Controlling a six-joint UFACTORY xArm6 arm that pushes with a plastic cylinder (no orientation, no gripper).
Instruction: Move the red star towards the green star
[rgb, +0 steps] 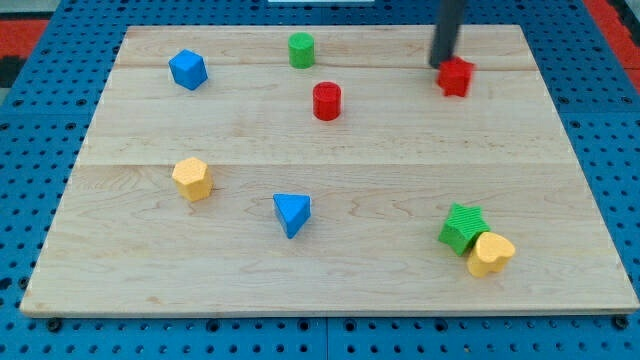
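1. Rod cut off by the view's top edge; only its lower stretch shows. The arm above it is out of sight.
2. My tip (441, 65) sits at the upper left edge of the red star (456, 76), touching or just shy of it; cannot tell which. The rod is a plain pushing tool with no jaws, so it holds nothing.
3. Red star lies near the table's (400, 180) top right, well apart from the green star (462, 227), which sits low on the view's right.
4. Yellow heart (491, 253) touches the green star's lower right side.
5. Rod stands near upright, leaning slightly toward the view's right as it rises.
6. Others: red cylinder (327, 101) left of the red star; green cylinder (301, 49) at top centre; blue block (188, 69) upper left, shape hard to read; yellow hexagonal block (192, 179) mid left; blue triangle (292, 213) low centre.
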